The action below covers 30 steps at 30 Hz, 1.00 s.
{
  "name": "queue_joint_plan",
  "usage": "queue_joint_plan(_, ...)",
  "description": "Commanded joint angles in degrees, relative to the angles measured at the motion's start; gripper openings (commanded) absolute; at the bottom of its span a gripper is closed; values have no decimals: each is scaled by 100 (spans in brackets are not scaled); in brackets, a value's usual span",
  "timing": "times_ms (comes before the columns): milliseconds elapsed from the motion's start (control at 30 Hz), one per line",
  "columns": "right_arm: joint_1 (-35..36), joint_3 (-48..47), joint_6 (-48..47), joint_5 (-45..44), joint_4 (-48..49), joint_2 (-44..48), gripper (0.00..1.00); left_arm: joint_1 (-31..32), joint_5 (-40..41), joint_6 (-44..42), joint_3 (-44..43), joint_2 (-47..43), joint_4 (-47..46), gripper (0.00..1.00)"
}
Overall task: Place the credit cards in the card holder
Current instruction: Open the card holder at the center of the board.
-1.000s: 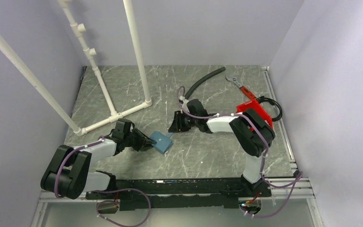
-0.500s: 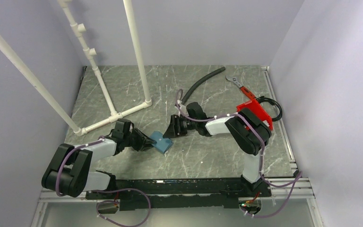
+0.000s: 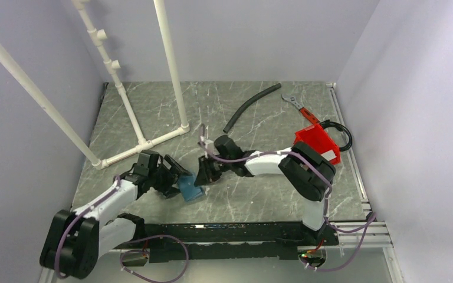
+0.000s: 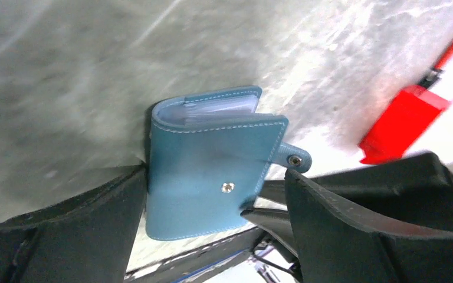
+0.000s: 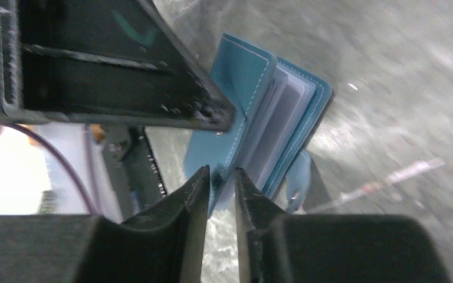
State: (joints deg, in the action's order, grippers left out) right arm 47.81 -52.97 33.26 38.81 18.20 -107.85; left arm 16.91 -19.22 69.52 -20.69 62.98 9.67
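The card holder (image 4: 206,177) was smooth blue leather-like material with pale stitching, a shiny metal snap stud (image 4: 228,187) and cloudy plastic sleeves (image 5: 277,124). Under it, the table (image 3: 259,112) looked like grey veined stone with a soft sheen. The fingers (image 4: 360,230) flanking it were matt black plastic. The bin (image 4: 404,121) beyond it was glossy red plastic.

**Inspector:** What stood at the back left?

**Recorder:** A white plastic pipe frame (image 3: 171,76), upright on the grey marbled tabletop (image 3: 259,194), with lavender walls around.

**Inspector:** And towards the far right?

**Recorder:** A black curved tube (image 3: 250,105) lay flat. Near its far end lay a silver wrench with a red handle (image 3: 295,105). A red plastic bin (image 3: 318,140) sat by the right edge, with a looped black cable (image 3: 342,132) just beside it.
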Motion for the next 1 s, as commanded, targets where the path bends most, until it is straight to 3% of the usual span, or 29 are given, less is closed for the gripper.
queue_joint_plan(0, 863, -812, -1505, -1726, -1360, 429, 20, 17, 582, -234, -496, -652, 2275, 93)
queue_joint_plan(100, 1384, -1069, -1817, -3251, -1724, 432, 1, 10, 837, -130, -805, -928, 3216, 96)
queue_joint_plan(200, 1592, -1154, -1818, -3859, -1721, 434, 0, -14, 853, -96, -687, -1119, 3269, 98)
queue_joint_plan(333, 1635, -1004, -1831, -3564, -1403, 588, 0, -100, 234, -292, -403, -1015, 2290, 86)
queue_joint_plan(433, 1630, -786, -1728, -3234, -1141, 895, 0, -100, 132, -422, -384, -817, 1954, 64)
queue_joint_plan(733, 1613, -570, -1685, -2338, -963, 1342, 0, -100, -306, -1130, -845, 203, 1020, 63)
queue_joint_plan(833, 1521, -576, -1628, -2260, -1143, 1468, 0, -96, -446, -1274, -1008, 517, 815, 39)
queue_joint_plan(967, 1114, -150, -1062, -1941, -917, 1886, 31, -95, -636, -1236, -936, 496, 279, 24)
